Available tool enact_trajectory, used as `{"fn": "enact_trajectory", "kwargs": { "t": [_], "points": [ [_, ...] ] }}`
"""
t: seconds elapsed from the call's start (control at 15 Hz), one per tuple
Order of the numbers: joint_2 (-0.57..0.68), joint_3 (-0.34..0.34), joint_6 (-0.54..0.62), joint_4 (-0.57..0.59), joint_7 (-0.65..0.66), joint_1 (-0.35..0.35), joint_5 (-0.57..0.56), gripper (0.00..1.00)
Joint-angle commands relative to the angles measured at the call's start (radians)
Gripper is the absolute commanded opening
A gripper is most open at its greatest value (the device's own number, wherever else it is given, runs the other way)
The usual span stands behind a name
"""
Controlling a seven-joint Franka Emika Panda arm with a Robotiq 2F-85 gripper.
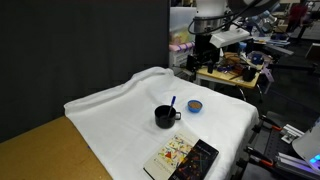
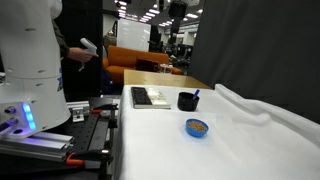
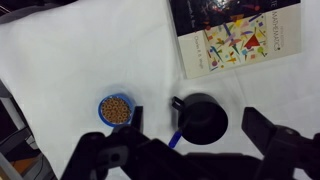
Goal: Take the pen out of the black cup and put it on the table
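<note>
Ok so I'm counting here: one black cup [image 3: 203, 118], one blue pen [image 1: 172, 102], one little round blue dish [image 3: 115, 109] holding orange stuff, one book [image 3: 235, 35] with a colourful cover, and just one table [image 1: 110, 115] wearing a wrinkled white cloth.

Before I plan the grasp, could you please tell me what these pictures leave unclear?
- Pen: lower end hidden inside the black cup in both exterior views.
- Pincer: dark and blurred in the wrist view, fingertip shape unclear.
- Book: cover cut off by the wrist view's top edge.
</note>
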Motion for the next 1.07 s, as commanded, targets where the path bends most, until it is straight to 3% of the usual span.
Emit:
{"fn": "enact_trajectory", "kwargs": {
  "t": [0.0, 0.53, 1.0],
  "points": [
    [0.081, -0.020, -0.015, 0.101, 0.022, 0.017, -0.037, 1.00],
    [0.269, -0.068, -0.053, 0.318, 0.082, 0.049, -0.102, 1.00],
    [0.363, -0.144, -0.079, 0.399, 0.107, 0.073, -0.085, 1.00]
  ]
}}
